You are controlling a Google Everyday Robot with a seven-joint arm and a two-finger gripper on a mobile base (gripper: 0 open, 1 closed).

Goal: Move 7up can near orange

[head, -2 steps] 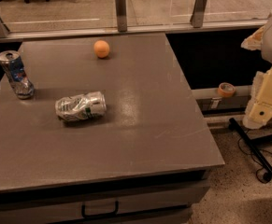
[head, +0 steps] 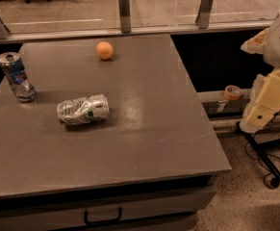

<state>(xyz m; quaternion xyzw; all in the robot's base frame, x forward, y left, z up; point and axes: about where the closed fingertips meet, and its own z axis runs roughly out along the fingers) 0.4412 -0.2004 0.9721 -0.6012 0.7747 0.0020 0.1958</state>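
Change since the earlier frame: none on the table (head: 168,129). The 7up can (head: 83,110), orange (head: 104,50) and blue-and-silver can (head: 16,76) lie as they did, and the pale arm (head: 269,97) at the right edge holds much the same pose.

Item 1, 7up can. Location: left half of the table, on its side, long axis roughly left to right, well apart from the orange, which sits toward the far edge. The blue-and-silver can stands upright to its left rear, near but not touching.
Appearance: silver aluminium, heavily crushed and creased, green and white markings across the body, bright glints on the folds.
Handling, as a judgement: probably very light and likely empty. The thin wall gives under pressure yet is stiff enough at the creases to hold. The smooth metal may slide or roll on the tabletop if nudged from the side. Best hold: from above, across the short width at mid-body, where the crushed flanks offer flatter faces.

Item 2, gripper (head: 260,41). Location: at the right edge of the camera view, off the table and raised, well apart from the 7up can. State: it is wide open, and nothing is seen held in it.
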